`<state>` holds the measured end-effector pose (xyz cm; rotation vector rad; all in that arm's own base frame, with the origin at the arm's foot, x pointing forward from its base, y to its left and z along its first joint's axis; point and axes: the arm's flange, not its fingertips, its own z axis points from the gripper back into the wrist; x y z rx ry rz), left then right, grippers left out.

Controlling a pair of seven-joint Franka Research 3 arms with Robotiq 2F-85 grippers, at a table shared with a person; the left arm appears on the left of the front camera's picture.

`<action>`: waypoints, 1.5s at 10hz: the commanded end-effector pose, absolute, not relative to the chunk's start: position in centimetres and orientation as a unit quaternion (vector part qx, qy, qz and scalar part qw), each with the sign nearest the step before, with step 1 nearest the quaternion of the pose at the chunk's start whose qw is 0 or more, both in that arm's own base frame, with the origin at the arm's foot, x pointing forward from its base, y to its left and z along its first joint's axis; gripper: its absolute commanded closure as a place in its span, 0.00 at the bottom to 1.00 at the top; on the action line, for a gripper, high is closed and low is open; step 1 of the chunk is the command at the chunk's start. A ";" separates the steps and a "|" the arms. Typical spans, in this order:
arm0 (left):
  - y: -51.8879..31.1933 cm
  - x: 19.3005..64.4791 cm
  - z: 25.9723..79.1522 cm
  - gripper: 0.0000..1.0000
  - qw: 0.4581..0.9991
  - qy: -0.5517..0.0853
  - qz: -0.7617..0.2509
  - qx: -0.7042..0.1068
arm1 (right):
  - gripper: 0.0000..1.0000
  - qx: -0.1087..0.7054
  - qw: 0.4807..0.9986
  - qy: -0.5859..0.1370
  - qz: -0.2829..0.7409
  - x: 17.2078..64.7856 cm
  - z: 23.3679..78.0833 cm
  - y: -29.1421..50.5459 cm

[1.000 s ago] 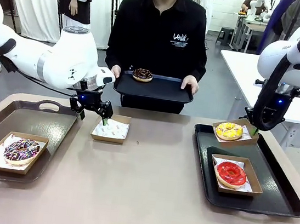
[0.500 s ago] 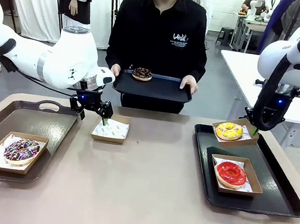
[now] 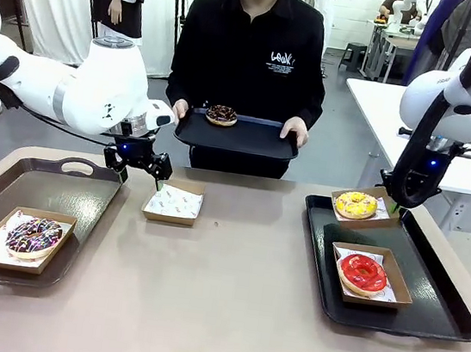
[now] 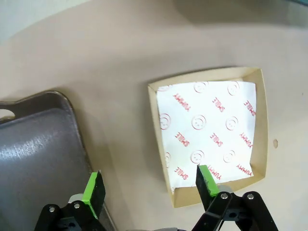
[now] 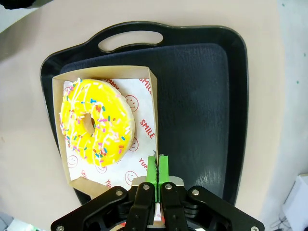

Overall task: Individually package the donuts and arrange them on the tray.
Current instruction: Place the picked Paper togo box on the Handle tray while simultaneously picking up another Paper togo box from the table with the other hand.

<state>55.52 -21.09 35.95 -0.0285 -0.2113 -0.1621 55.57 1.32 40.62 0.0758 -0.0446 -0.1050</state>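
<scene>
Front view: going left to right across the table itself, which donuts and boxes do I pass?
Sprinkled chocolate donut → empty lined box → right tray, where the yellow donut and red donut overlap sideways, so their order is left open.

Bright even indoor light, soft shadows, sharp focus, wide-angle wrist distortion

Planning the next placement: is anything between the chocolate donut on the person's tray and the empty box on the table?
Nothing visible. The chocolate donut lies alone on the held tray, the empty box holds only its paper liner, and the open left end effector hangs at the box's corner, off its middle.
</scene>
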 end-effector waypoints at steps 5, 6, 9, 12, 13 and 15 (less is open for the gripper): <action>-21.7 58.5 33.8 0.01 0.995 -0.086 -0.041 0.012 | 0.99 0.027 0.999 0.006 -0.025 57.1 36.9 2.1; -21.7 58.8 33.4 0.01 0.996 -0.081 -0.038 0.012 | 0.99 0.026 0.999 0.009 -0.023 57.2 36.6 2.1; -21.7 59.2 32.8 0.01 0.997 -0.073 -0.038 0.010 | 0.99 0.028 0.999 0.012 -0.025 57.5 36.2 1.9; -21.8 59.3 32.7 0.01 0.998 -0.057 -0.038 -0.002 | 0.99 0.029 0.999 0.016 -0.025 57.5 36.2 1.8; -21.9 59.3 32.7 0.01 0.998 -0.057 -0.036 -0.010 | 0.99 0.030 0.999 0.016 -0.025 57.6 36.2 1.8; -21.9 59.3 32.9 0.01 0.997 -0.059 -0.031 -0.026 | 0.99 0.030 0.999 0.017 -0.025 57.6 36.3 1.8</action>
